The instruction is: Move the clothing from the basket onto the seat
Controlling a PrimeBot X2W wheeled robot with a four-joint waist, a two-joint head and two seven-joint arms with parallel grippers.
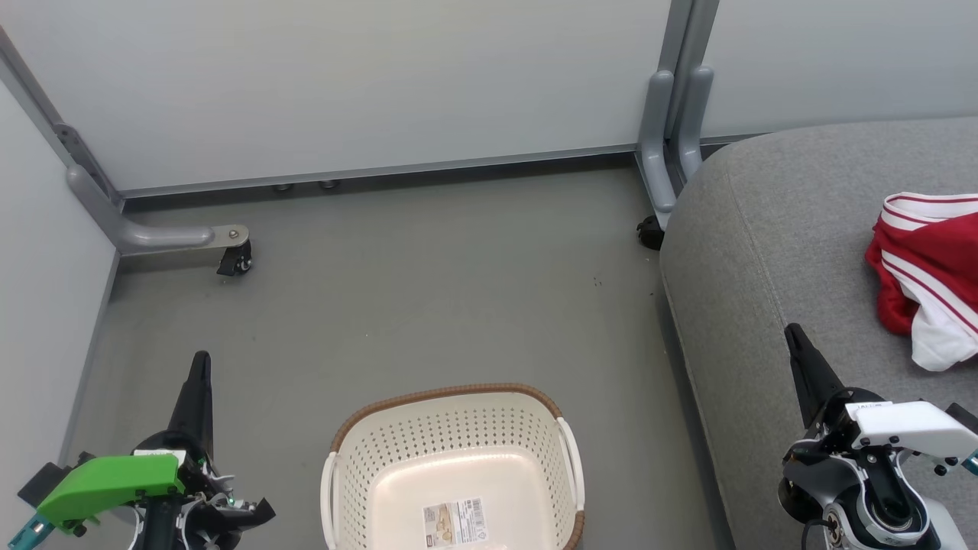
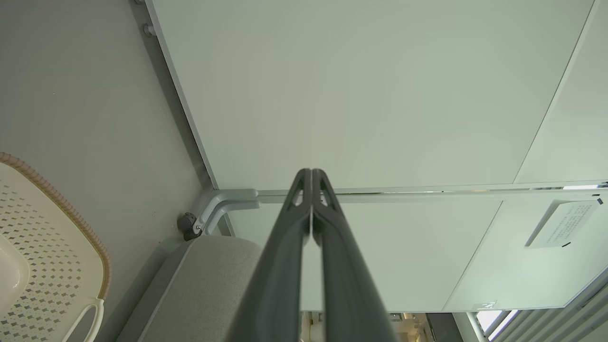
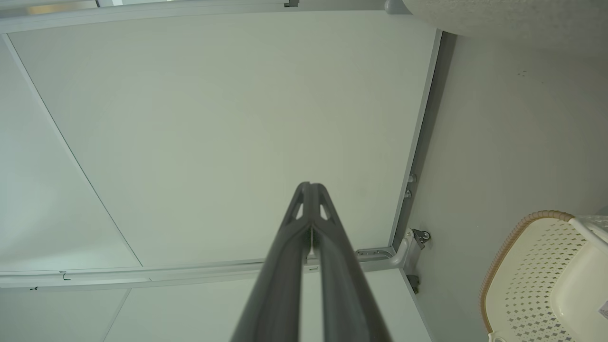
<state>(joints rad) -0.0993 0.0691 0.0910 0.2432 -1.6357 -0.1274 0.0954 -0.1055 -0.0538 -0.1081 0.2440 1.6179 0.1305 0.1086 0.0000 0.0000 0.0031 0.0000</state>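
The clothing (image 1: 927,263) lies bunched on the seat (image 1: 772,252), at the right edge of the head view, which cuts it off. It is red with white stripes and a white patch at its near end. I cannot tell whether it is one piece or two.

The basket (image 1: 451,428) stands on the floor (image 1: 428,290), just left of the seat. Its near end runs off the bottom edge. The part of its bottom that shows carries a paper label (image 1: 454,522), whose print is too small to read.

The left tool (image 1: 201,367) is over the floor to the left of the basket, apart from it. In the head view it shows as one dark spike. Its wrist view shows both fingers (image 2: 332,237) pressed together at the tips, so it is closed on itself.

The right tool (image 1: 795,336) is over the seat's front part, well apart from the clothing. It too shows as one spike in the head view. In the right wrist view its fingers (image 3: 337,266) meet at the tips, closed and gripping no cloth.

Both tools point toward pale wall panels (image 1: 344,84). A small notice (image 2: 560,223) on one panel in the left wrist view is too blurred to read.
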